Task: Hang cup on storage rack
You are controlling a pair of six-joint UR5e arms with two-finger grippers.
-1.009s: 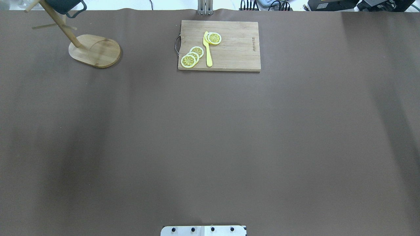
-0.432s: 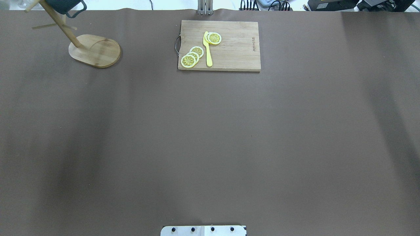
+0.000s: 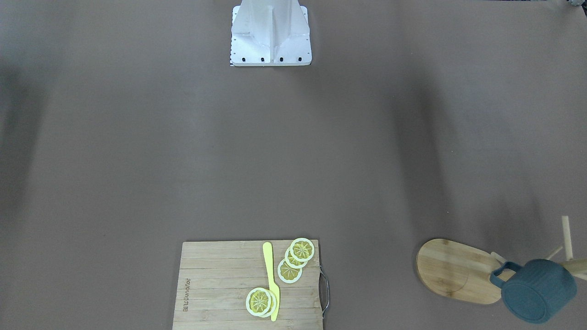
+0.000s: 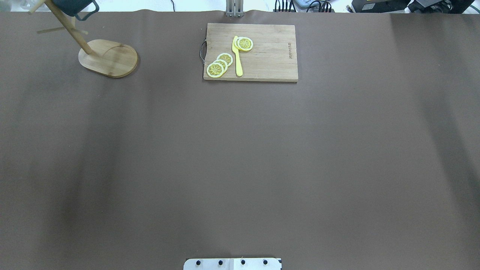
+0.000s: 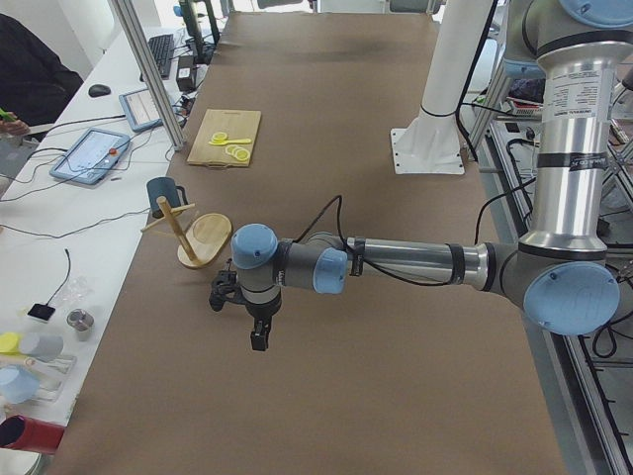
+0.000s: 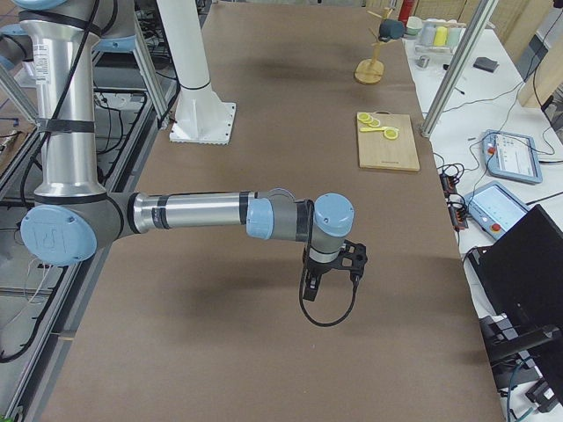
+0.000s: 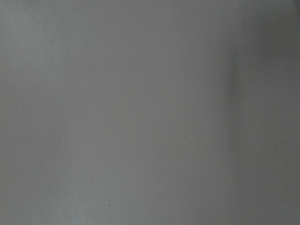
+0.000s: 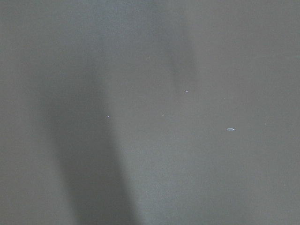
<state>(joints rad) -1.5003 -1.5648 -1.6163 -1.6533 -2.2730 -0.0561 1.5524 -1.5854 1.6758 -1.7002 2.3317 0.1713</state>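
The dark slate-blue cup (image 3: 534,291) hangs with its mouth over a peg of the light wooden storage rack (image 3: 451,270), at the table's far left corner as the overhead view shows it. The cup (image 4: 73,5) is cut by the top edge of that view, above the rack's oval base (image 4: 108,58). No gripper touches it. My left gripper (image 5: 255,336) shows only in the exterior left view, over the table a short way from the rack (image 5: 203,237). My right gripper (image 6: 310,283) shows only in the exterior right view, far from the rack (image 6: 369,70). I cannot tell whether either is open or shut.
A bamboo cutting board (image 4: 270,52) with a metal handle lies at the table's far middle. It holds several lemon slices (image 4: 219,64) and a yellow knife (image 4: 237,56). The robot's white base plate (image 3: 270,36) stands at the near edge. Both wrist views show only brown table cover.
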